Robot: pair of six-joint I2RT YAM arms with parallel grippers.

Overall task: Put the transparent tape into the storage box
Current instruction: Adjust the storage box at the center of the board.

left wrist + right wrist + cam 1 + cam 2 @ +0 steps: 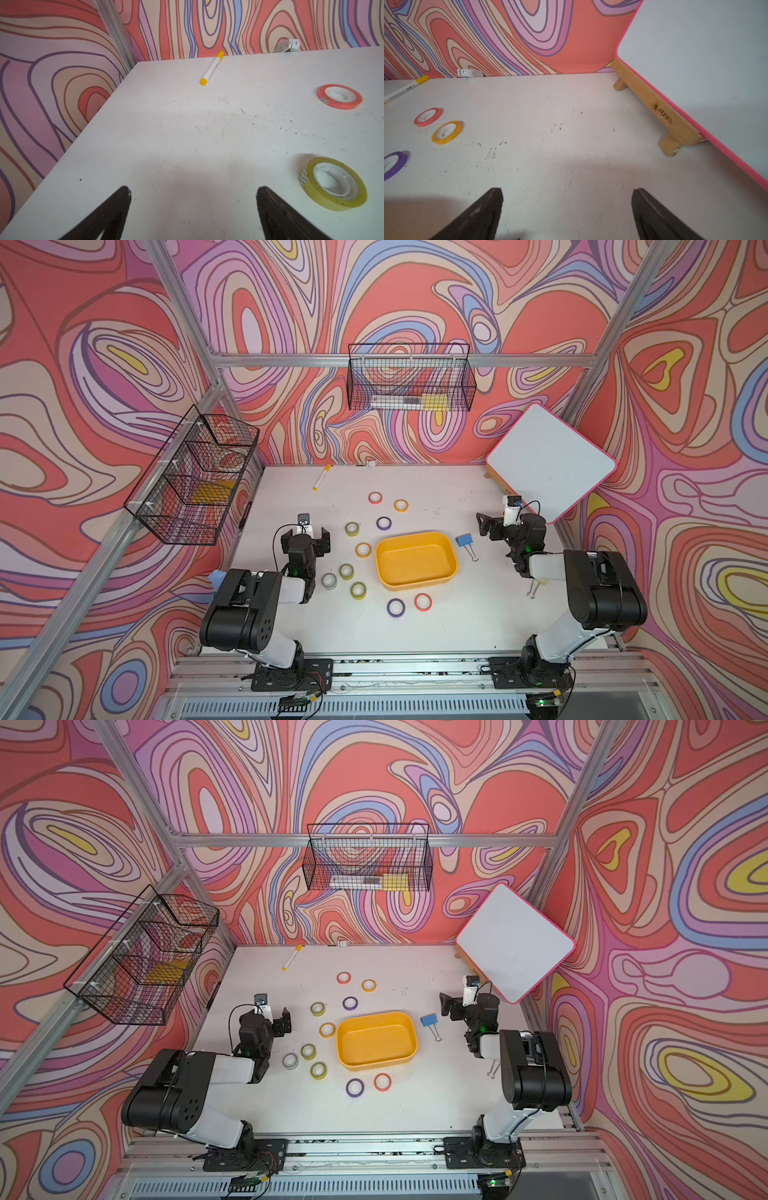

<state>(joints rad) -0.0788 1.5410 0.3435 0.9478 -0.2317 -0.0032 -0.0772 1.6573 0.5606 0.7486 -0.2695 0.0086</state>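
Left gripper (306, 536) wide apart, empty | yellowish transparent tape (332, 184) flat beside its right finger | swing right, straddle rim, pinch | storage box (417, 560) further right

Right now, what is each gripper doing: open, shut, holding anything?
Left gripper: open, nothing between its fingers.
Right gripper: open, nothing between its fingers.

The storage box (415, 562) looks smooth plastic, the table (457, 626) matt and scuffed
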